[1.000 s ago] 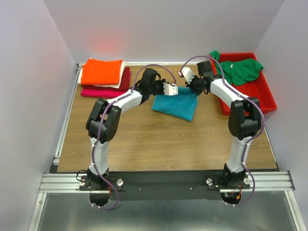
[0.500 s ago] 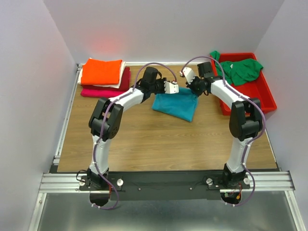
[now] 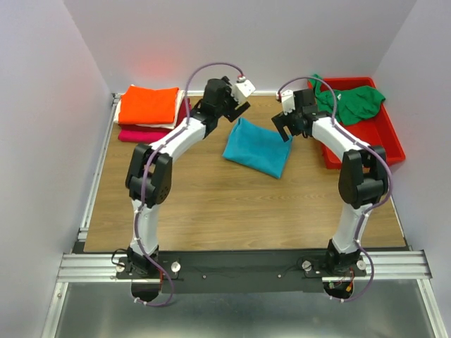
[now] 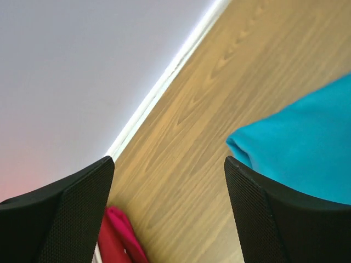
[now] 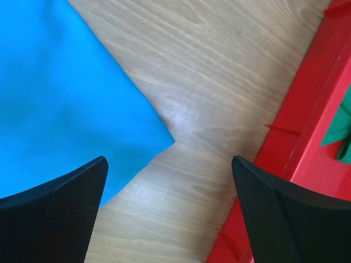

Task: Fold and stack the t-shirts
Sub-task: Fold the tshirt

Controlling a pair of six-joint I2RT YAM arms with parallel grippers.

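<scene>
A folded teal t-shirt [image 3: 257, 146] lies flat on the wooden table [image 3: 211, 197], with nothing gripping it. My left gripper [image 3: 238, 107] hangs open above the table just behind the shirt's left back corner. In the left wrist view the left gripper [image 4: 170, 208] has bare wood between its fingers and the teal t-shirt [image 4: 307, 153] at its right. My right gripper [image 3: 283, 128] stands open over the shirt's right back corner. The right wrist view shows the right gripper [image 5: 170, 208] empty, with the corner of the teal t-shirt [image 5: 66, 109] at its left. A green t-shirt [image 3: 356, 102] lies crumpled in the red bin [image 3: 380, 144].
A stack of folded t-shirts sits at the back left, with orange [image 3: 148, 104] on top and magenta [image 3: 141, 134] at the bottom. The magenta edge [image 4: 123, 241] shows near my left finger. The red bin's wall [image 5: 318, 137] is close to my right gripper. Grey walls enclose the table.
Both grippers have opened and let go of the teal t-shirt, then lifted and drawn back from it. The shirt now lies flatter on the table.
</scene>
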